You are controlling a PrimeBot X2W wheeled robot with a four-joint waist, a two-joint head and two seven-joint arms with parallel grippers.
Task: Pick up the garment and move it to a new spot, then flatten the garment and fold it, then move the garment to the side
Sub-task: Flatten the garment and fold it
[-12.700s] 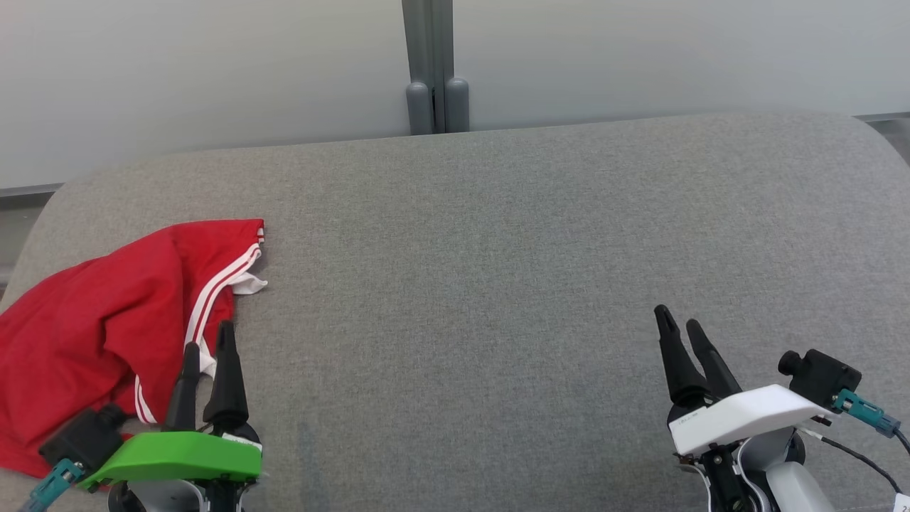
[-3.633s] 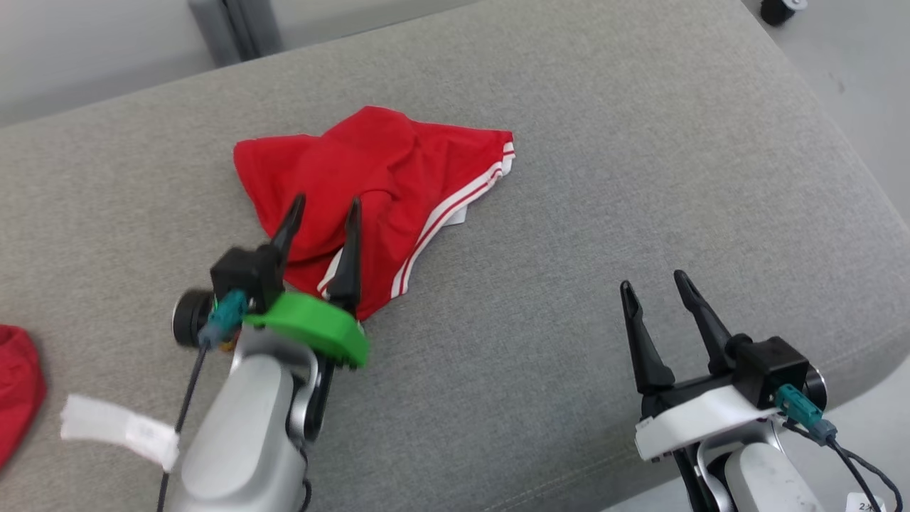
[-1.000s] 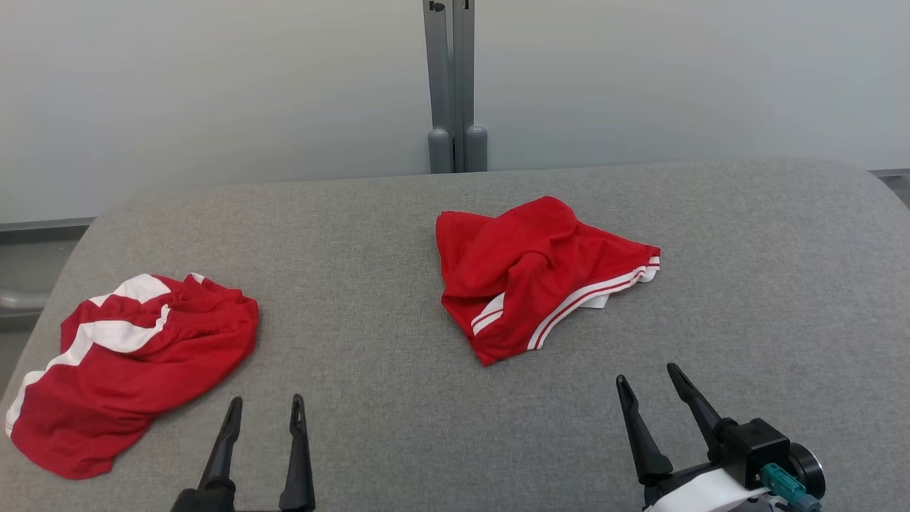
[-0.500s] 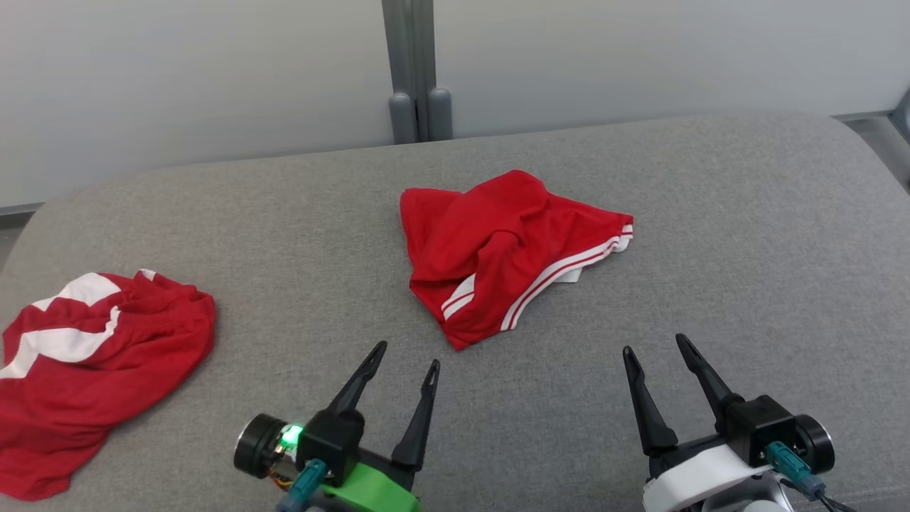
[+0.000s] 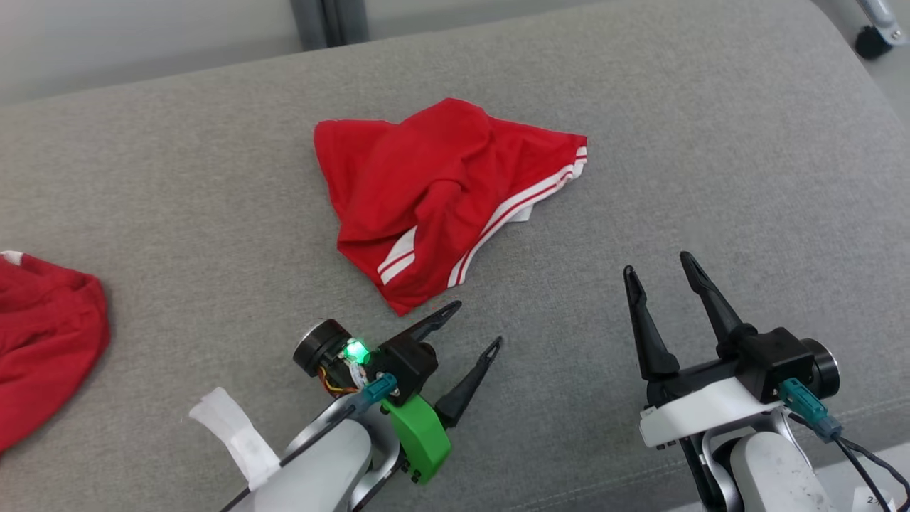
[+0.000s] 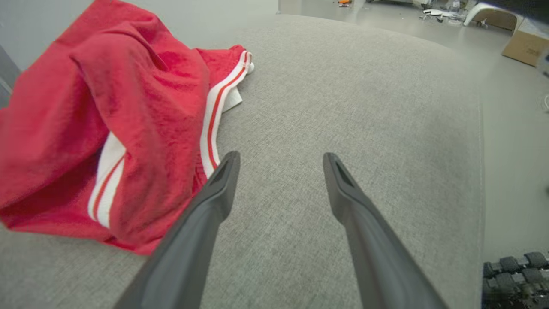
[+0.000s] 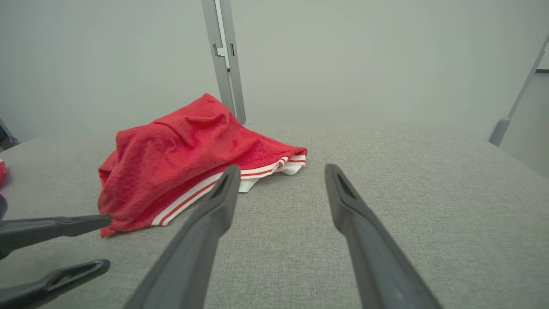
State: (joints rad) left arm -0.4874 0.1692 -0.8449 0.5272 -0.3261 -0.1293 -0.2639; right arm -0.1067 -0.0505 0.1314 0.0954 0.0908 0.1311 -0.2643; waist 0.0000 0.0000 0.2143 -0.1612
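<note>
garment (image 5: 434, 192): red cloth, matt, finely textured | upholstered top (image 5: 711, 142): covered in grey woven cloth, coarse, matt | left gripper (image 5: 476, 323), right gripper (image 5: 657, 263): fingers seen as dark matt plastic | green mount (image 5: 419, 434): smooth plastic, faint sheen

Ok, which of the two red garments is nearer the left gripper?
The striped garment in the middle, its corner just beyond the left gripper; the other garment lies far left.
</note>
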